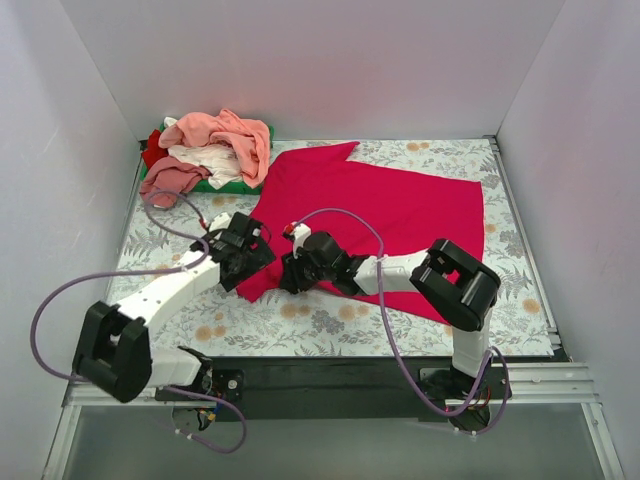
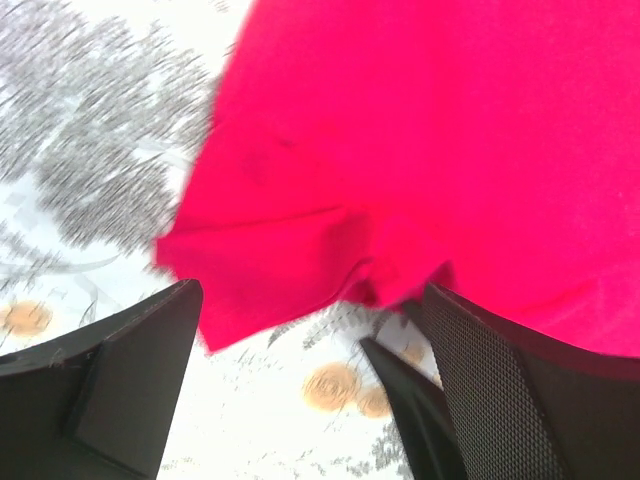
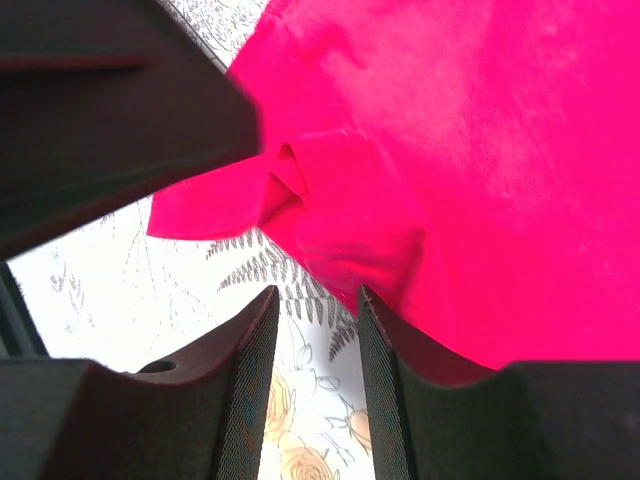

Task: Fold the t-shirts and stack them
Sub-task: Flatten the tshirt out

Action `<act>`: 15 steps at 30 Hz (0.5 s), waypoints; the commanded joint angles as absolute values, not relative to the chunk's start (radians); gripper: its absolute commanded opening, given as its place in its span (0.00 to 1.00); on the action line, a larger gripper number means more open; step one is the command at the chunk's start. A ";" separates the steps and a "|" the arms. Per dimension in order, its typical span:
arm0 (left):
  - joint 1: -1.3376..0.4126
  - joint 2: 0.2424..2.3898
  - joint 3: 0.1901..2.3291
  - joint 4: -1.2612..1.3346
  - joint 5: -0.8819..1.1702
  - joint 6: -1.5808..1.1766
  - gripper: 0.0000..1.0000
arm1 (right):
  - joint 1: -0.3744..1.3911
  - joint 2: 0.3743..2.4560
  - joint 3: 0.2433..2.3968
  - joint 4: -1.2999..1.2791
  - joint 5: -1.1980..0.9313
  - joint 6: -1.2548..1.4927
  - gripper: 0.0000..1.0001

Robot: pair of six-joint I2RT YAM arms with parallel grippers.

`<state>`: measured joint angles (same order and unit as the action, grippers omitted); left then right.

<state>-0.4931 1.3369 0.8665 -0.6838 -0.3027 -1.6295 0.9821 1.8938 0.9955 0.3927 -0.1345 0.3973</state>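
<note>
A crimson-magenta t-shirt (image 1: 400,215) lies spread on the floral table, with its near left corner bunched up. My left gripper (image 1: 248,258) is open at that corner. In the left wrist view the shirt (image 2: 420,130) has its folded hem just ahead of the wide-open left gripper (image 2: 312,292). My right gripper (image 1: 291,272) is beside it on the shirt's near edge. In the right wrist view the right gripper (image 3: 318,292) is open with a narrow gap and nothing between the jaws. The shirt's crumpled edge (image 3: 350,230) lies just past the tips.
A green tray (image 1: 228,185) at the back left holds a pile of shirts: salmon pink (image 1: 228,133), white (image 1: 208,160), dusty pink (image 1: 170,180) and red (image 1: 154,150). White walls close three sides. The left gripper's body (image 3: 120,110) fills the right wrist view's upper left.
</note>
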 commanded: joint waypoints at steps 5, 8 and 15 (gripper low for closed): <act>-0.468 1.056 0.659 -0.693 -0.293 -1.789 0.93 | 1.051 1.896 1.086 0.374 0.061 0.266 0.47; -0.462 1.031 0.614 -0.681 -0.278 -1.813 0.93 | 1.054 1.922 1.134 0.328 0.124 0.247 0.47; -0.460 1.054 0.545 -0.566 -0.183 -1.821 0.88 | 1.058 2.002 1.238 0.230 0.199 0.212 0.48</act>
<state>-0.4656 1.0462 0.5636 -0.6399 -0.2298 -1.8027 1.0580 1.9747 1.1839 0.2836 0.1207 0.2489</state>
